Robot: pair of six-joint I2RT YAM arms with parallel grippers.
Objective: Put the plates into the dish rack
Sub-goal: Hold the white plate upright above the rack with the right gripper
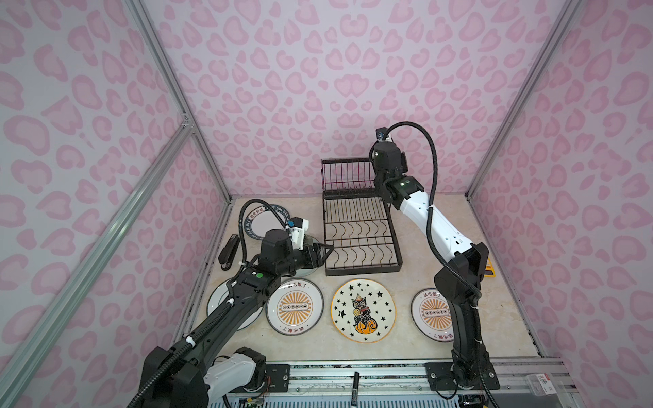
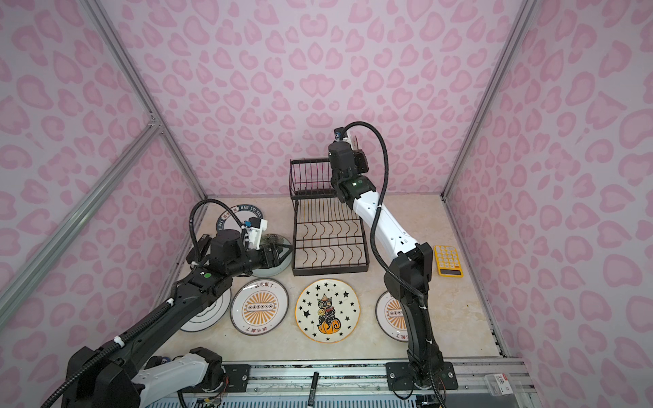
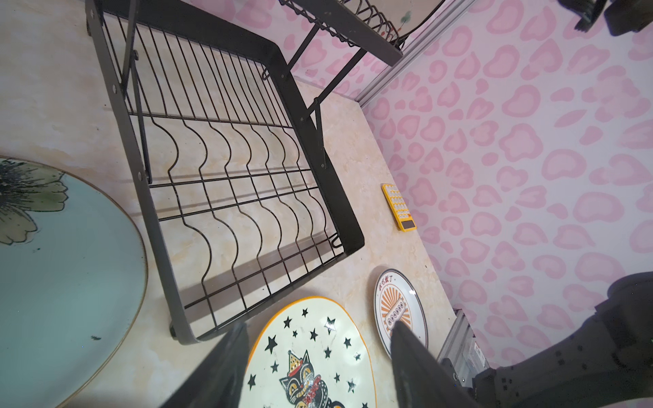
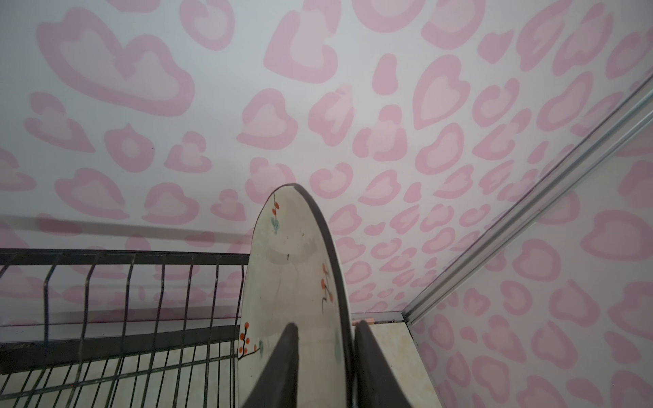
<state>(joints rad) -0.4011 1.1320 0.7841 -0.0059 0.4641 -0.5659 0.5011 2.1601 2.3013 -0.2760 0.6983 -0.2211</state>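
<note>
In a top view the rack (image 1: 357,229) sits centre frame. At its upper-right corner the right gripper (image 4: 327,325) straddles a white plate (image 4: 293,265) standing on edge at the upper tier's end. Its jaws are slightly apart, and whether they grip cannot be told. Just left of the rack, the left gripper (image 1: 327,252) gapes wide, empty.

Looks like a robotics lab test cell rather than a home: boxed in by pink heart-print backdrop panels (image 1: 318,70) on aluminium extrusion beams (image 1: 102,240), with a marble-look desk (image 1: 505,318) and left arm (image 1: 226,318) and right arm (image 1: 438,229) bolted to a metal rail (image 1: 328,371).
</note>
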